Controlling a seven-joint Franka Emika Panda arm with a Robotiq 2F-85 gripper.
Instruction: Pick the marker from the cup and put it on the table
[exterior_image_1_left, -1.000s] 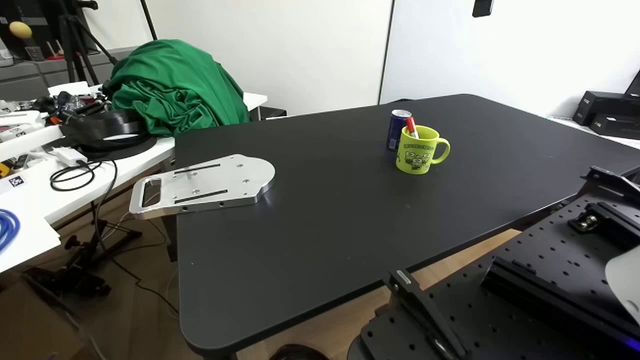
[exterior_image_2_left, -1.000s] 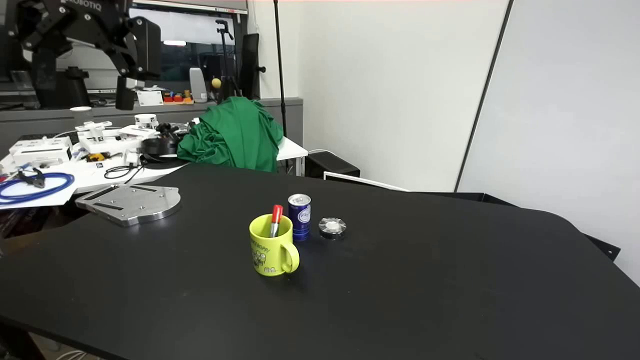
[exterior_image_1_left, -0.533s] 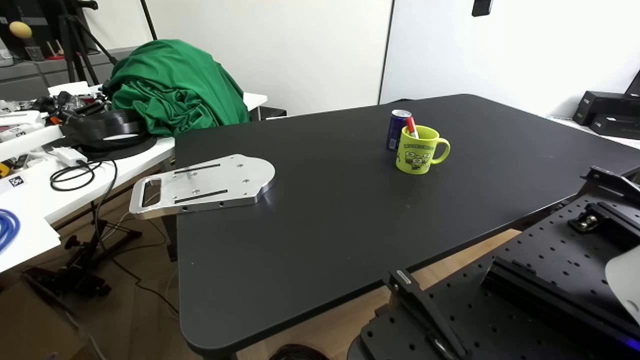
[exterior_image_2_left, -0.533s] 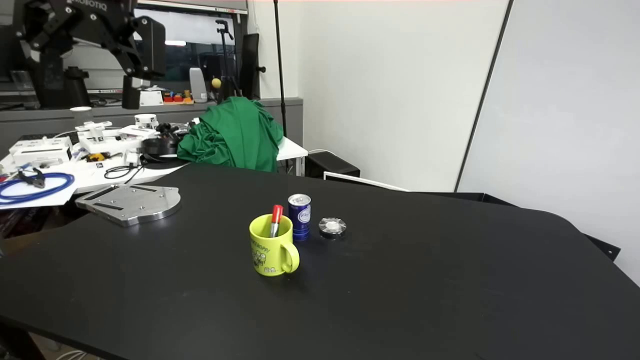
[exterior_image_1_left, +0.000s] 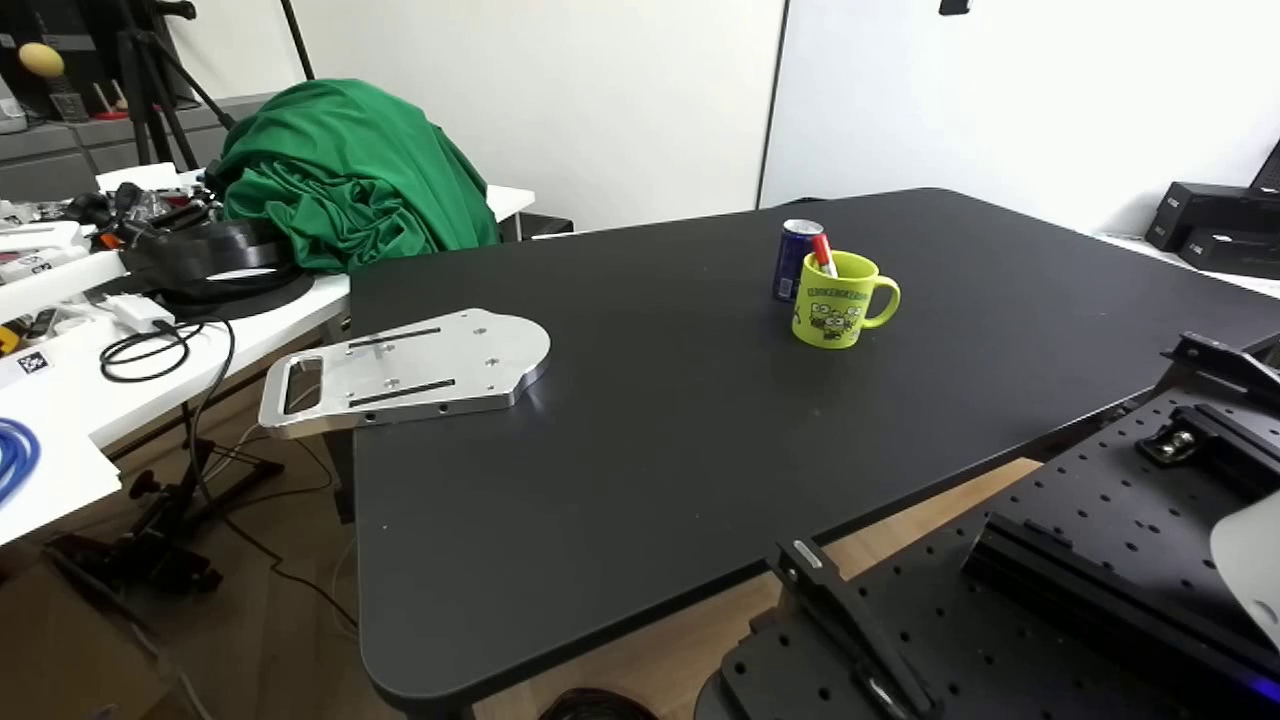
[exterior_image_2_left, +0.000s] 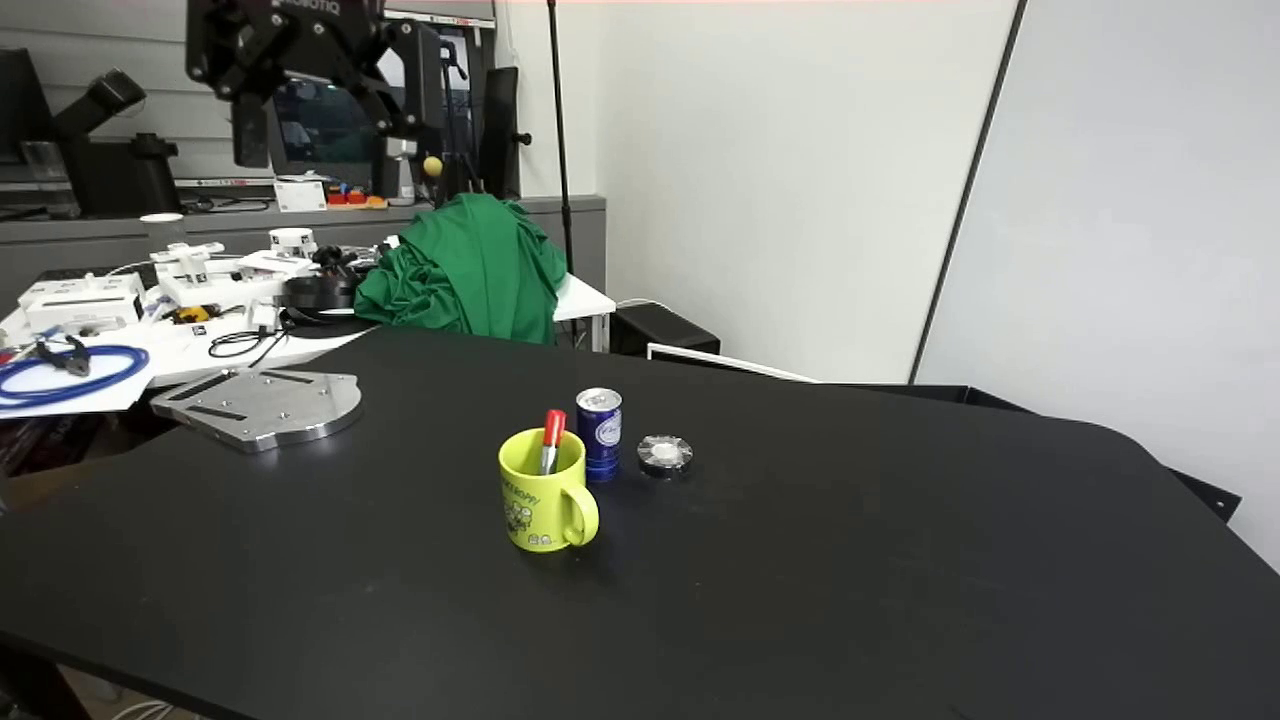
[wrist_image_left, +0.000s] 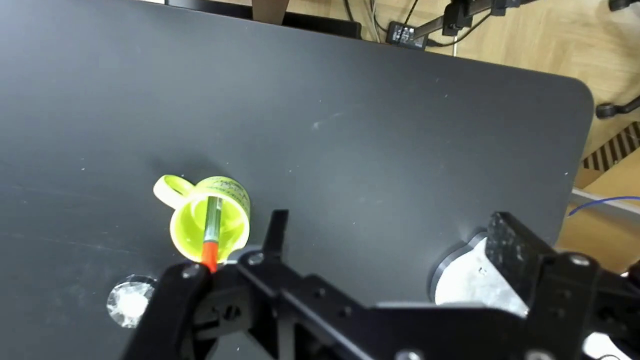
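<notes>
A red marker (exterior_image_2_left: 551, 442) leans in the lime cup (exterior_image_2_left: 545, 505) on the table (exterior_image_2_left: 850, 560).

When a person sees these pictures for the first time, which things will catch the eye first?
Probably the lime-green mug, standing on the black table with a red-ended marker leaning in it. Then the large green cloth, bunched up on the white desk beside the table. In an exterior view, the open pincer hangs at upper left.

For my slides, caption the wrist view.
Open gripper above the black table, red-ended marker leaning in the green mug.
</notes>
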